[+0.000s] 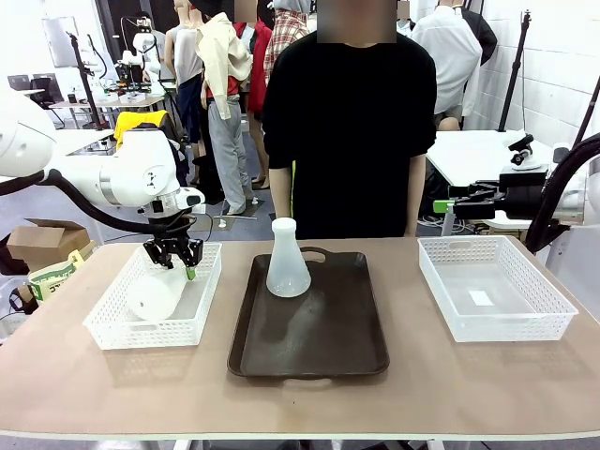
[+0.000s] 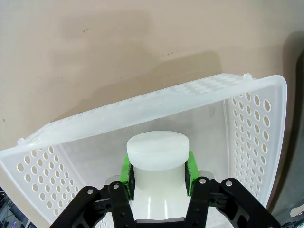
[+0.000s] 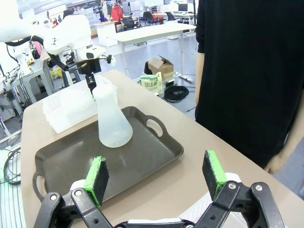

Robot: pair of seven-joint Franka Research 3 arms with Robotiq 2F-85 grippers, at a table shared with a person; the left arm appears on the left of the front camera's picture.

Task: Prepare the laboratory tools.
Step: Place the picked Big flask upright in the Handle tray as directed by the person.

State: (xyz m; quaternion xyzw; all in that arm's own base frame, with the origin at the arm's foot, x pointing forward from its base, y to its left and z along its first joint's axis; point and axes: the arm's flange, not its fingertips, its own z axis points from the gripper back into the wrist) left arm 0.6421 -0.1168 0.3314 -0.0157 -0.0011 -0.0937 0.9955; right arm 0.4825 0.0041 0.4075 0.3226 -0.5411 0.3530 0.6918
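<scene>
Your left gripper (image 2: 159, 173) is clamped down on the neck of a translucent whitish conical flask (image 2: 158, 154), one green pad (image 2: 125, 172) pressed flat on each side just under the rim, so that's a solid hold. From the front you can see that flask (image 1: 157, 292) lying on its side in the left white mesh basket (image 1: 109, 333), wide base pointing toward your side of the table and the neck up at the far end where the left gripper (image 1: 175, 255) has it (the wrist cam is basically looking straight down the neck at the basket wall). Your right gripper (image 3: 156, 176) is spread wide with nothing between the pads, hanging above the right part of the table. The second flask (image 1: 287, 261) stands upright on the dark brown tray (image 1: 309, 328) in the middle, toward the far edge near the tray's handle cutout. The other mesh basket (image 1: 494, 288) sits off to the right, well apart from the tray. The person (image 1: 349, 117) in a black shirt stands at the far side behind the tray, arms down at their sides.
</scene>
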